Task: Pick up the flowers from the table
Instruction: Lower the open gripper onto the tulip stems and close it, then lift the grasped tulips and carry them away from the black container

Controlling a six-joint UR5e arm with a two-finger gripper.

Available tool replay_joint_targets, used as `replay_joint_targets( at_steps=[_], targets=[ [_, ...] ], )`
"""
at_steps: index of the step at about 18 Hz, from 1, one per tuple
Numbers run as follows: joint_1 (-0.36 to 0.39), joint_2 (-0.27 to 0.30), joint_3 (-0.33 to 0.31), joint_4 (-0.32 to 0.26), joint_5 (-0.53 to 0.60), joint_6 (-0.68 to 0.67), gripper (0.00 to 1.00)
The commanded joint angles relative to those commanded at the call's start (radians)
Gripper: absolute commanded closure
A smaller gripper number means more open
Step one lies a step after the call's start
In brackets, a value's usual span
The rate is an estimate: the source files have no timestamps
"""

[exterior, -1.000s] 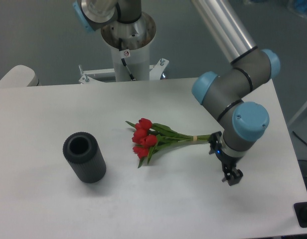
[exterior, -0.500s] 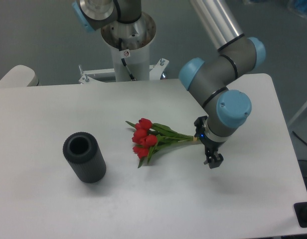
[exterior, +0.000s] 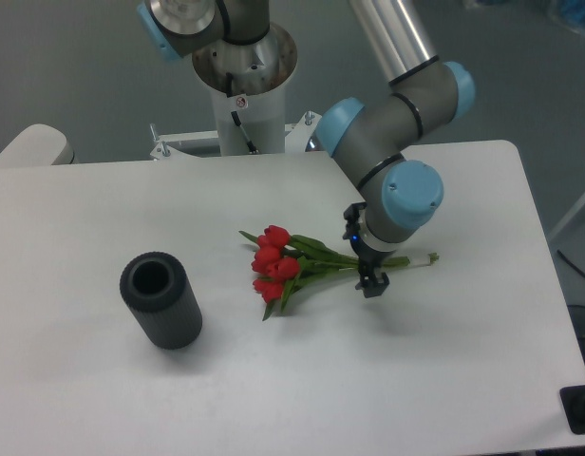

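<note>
Flowers (exterior: 285, 263) lie flat at frame centre on the table (exterior: 273, 380) | we judge them light, limp, crushable at the blooms | gripper (exterior: 371, 284) sits over the stems right of centre, jaw state not discernible | we advise pinching the bundled stems

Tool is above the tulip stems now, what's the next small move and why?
Probably lower straight down and close. The two-finger tool sits over the green stems of the red tulip bunch, which lies flat on the white table; whether it is open is unclear.
</note>
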Motion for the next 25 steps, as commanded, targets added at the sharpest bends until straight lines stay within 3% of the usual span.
replay_joint_targets(
  at_steps=[2,4,5,6,8,9,11,16,25],
  targets=[
    [0.0,-0.002,-0.02,0.011,-0.015,-0.002,0.0],
    [-0.002,-0.003,-0.046,0.069,-0.017,-0.002,0.03],
    [-0.002,-0.003,-0.063,0.101,-0.017,-0.002,0.17],
    [-0.002,-0.003,-0.072,0.129,-0.017,-0.002,0.38],
    [0.0,-0.002,-0.072,0.14,-0.016,-0.003,0.74],
    [-0.003,-0.002,-0.072,0.138,-0.016,-0.009,0.85],
    [-0.012,-0.003,-0.06,0.144,-0.013,-0.046,0.95],
    [-0.011,0.003,-0.023,0.141,-0.003,-0.051,0.98],
    [0.005,-0.008,0.115,0.117,-0.002,-0.113,1.0]
  ],
)
